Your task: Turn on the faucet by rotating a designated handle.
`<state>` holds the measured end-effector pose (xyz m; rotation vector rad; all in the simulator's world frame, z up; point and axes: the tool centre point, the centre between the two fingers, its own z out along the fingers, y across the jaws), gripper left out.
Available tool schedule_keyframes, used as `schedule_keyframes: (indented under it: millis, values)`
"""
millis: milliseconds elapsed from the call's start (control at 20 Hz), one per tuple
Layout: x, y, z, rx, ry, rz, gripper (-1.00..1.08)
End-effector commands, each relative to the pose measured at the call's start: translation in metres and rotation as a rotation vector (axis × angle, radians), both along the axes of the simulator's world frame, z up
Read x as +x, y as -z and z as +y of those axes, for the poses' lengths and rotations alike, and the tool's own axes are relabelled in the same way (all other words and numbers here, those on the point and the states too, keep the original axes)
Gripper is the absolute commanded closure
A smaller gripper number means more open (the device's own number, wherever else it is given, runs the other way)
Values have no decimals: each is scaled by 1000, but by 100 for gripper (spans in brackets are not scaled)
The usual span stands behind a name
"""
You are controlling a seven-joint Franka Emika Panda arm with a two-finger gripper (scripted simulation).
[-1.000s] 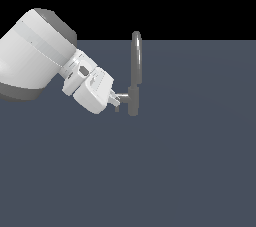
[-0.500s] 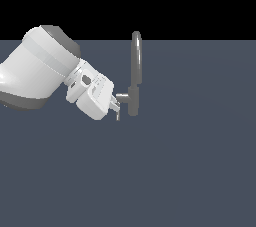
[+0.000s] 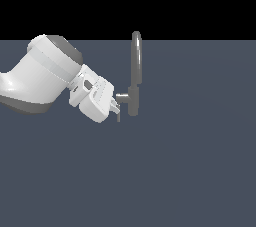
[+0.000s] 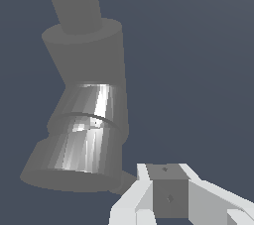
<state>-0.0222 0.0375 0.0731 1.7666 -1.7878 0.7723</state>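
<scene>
In the exterior view the faucet [image 3: 135,66] stands as a slim grey arched spout on a short base. The handle [image 3: 122,96] is a short stub sticking out of that base toward the exterior view's left, with a thin rod hanging down from its end. My gripper [image 3: 115,104] sits against that stub's end from the left, its fingers apart with a grey piece of the handle between them. The wrist view is filled by the faucet base [image 4: 85,120] seen close up, with both of my fingers [image 4: 168,193] beside it.
A flat dark grey floor [image 3: 190,171] spreads around the faucet. My white arm [image 3: 45,73] reaches in from the exterior view's left. No other objects show.
My arm has dropped lower and tilted, bringing the fingertips down beside the handle stub. The thin rod now shows just below the fingertips. The spout has not moved.
</scene>
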Motion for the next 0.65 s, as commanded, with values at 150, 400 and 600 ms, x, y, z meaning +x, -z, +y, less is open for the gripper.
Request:
schedule_keyframes:
  millis: [150, 400, 600]
  values:
    - [8, 22, -2, -5, 2, 19, 108]
    - [17, 38, -3, -5, 4, 32, 108]
    - [22, 47, -3, -5, 5, 40, 108]
